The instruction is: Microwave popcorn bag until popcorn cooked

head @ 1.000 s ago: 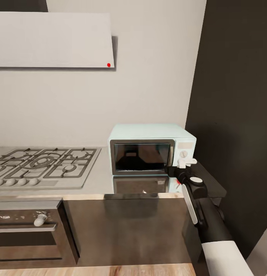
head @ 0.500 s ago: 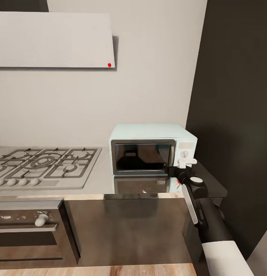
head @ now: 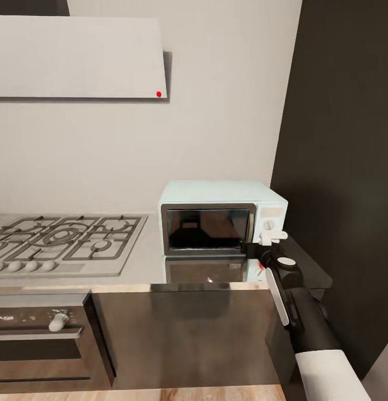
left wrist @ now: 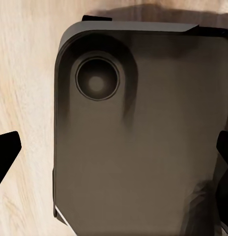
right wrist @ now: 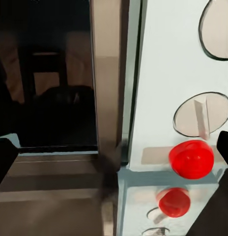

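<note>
At the microwave (head: pixel 222 217) control panel, right claw (head: pixel 270 239) spread wide, apparently empty, near its red button (right wrist: pixel 191 159).

The microwave (head: pixel 222 217) stands on the counter (head: pixel 144 267), right of the hob (head: pixel 63 239); the oven (head: pixel 43 340) sits below the hob.

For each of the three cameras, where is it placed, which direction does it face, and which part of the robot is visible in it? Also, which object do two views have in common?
Head view: from the robot's head, looking forward and down at the microwave, hob and countertop; the right arm reaches to the microwave's knob panel.
Left wrist view: near the left hand, facing a dark rounded panel over wood floor; dark fingertips at the edges.
Right wrist view: near the right hand, close on the microwave's door edge and red button.
Shared: the microwave, in head and right wrist views.
</note>
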You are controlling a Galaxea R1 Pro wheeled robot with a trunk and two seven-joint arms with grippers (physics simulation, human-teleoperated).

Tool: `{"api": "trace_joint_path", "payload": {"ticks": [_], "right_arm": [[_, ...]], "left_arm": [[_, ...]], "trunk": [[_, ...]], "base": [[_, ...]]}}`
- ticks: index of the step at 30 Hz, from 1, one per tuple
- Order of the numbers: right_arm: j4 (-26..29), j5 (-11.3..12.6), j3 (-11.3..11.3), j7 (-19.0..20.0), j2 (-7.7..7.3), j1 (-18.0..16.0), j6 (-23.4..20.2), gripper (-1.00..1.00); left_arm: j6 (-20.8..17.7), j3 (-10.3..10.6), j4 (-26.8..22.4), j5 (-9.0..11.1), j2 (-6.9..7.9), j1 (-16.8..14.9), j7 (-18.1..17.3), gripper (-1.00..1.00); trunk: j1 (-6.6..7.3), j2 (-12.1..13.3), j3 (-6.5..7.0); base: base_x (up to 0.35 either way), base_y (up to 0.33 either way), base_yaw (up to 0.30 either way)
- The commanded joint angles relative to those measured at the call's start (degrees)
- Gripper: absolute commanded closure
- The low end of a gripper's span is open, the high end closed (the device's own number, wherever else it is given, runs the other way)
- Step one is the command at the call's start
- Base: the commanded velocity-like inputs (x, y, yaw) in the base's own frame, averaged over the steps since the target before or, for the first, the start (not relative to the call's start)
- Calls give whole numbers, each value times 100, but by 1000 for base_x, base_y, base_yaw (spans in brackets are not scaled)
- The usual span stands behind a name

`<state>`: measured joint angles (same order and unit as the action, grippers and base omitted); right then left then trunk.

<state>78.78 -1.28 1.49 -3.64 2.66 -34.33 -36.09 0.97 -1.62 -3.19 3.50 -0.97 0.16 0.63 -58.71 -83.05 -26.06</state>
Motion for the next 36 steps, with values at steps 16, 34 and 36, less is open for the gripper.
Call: {"api": "trace_joint_path", "payload": {"ticks": [16,34,36], "right_arm": [[12,-9,9,-23,7,-4,-38,-100],[6,-4,9,-23,-2,-4,-45,100],[7,-4,9,-23,-2,-4,-45,100]], "left_arm": [[9,-11,-7,36,0,2,6,-100],[9,-10,-7,35,0,2,7,-100],[9,-7,-7,35,0,2,6,-100]], "trunk": [[-2,-2,-5],[-2,-2,-5],[-2,-2,-5]], "base": [[116,0,0],[0,0,0],[0,0,0]]}}
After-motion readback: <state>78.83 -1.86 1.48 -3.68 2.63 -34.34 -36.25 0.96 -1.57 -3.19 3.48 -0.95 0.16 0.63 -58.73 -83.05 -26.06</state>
